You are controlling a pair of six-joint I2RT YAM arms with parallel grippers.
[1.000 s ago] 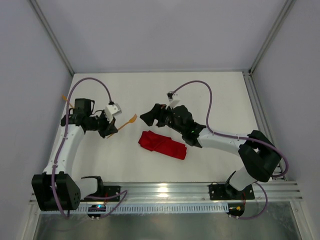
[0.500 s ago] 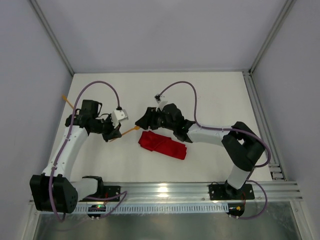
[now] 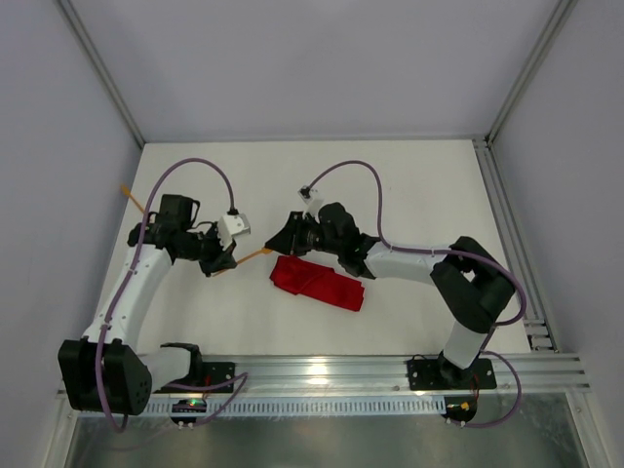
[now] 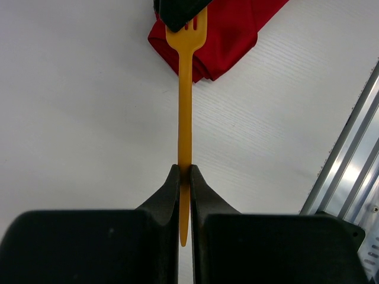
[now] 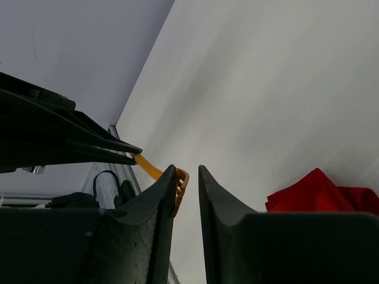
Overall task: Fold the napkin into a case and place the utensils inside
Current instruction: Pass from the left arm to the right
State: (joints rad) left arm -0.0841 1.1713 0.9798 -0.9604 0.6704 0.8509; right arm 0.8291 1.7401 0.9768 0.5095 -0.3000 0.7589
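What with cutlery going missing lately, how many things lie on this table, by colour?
Red: 1, the napkin
Orange: 2, the fork and a second utensil at the far left
Total: 3

light: bright, even | shadows: faint | glare: metal rail [image 3: 312,369] | focus: sharp

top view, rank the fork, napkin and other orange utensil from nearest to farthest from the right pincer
1. fork: its head sits between the right pincer fingers, handle running left.
2. napkin: just below the pincer in the picture, toward the arm bases.
3. other orange utensil: far left, at the table edge.
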